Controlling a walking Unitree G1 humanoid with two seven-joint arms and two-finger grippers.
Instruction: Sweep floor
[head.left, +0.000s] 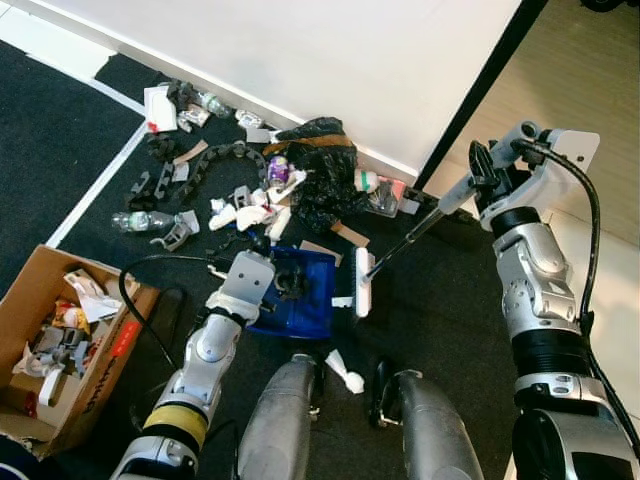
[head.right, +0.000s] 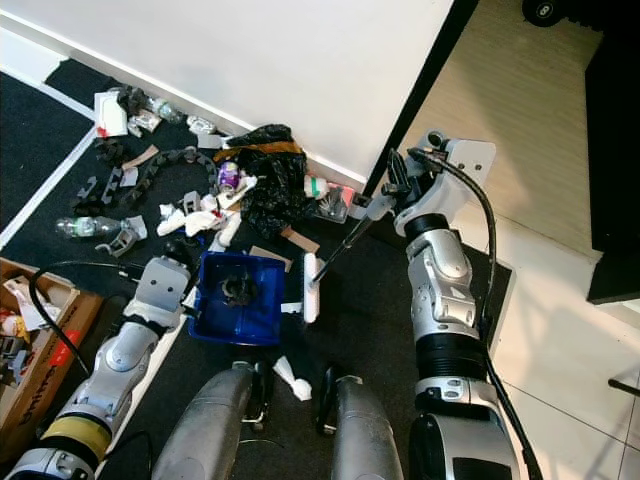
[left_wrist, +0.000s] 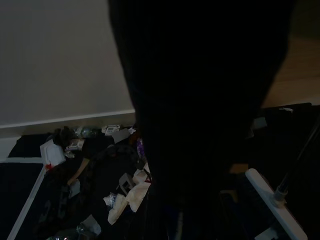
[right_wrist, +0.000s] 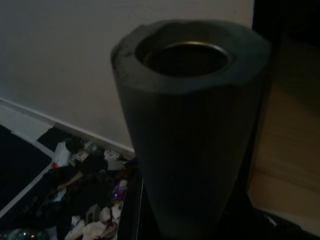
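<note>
A blue dustpan (head.left: 312, 302) rests on the dark carpet in front of me, and my left gripper (head.left: 283, 278) is shut on its near-left edge. Something dark lies inside the pan. My right gripper (head.left: 480, 172) is raised at the right and shut on the grey handle (right_wrist: 190, 130) of a brush. The rod slants down and left to the white brush head (head.left: 363, 283), which stands just right of the dustpan. Beyond the pan a litter pile (head.left: 250, 205) lies along the wall: a black bag (head.left: 322, 172), white paper scraps, black plastic parts and a clear bottle (head.left: 138, 221).
A cardboard box (head.left: 100, 375) full of rubbish stands at my left. A crumpled white paper (head.left: 345, 372) lies between my legs. The white wall (head.left: 330, 60) bounds the litter at the back. Wooden floor (head.left: 590, 80) begins past the black strip on the right.
</note>
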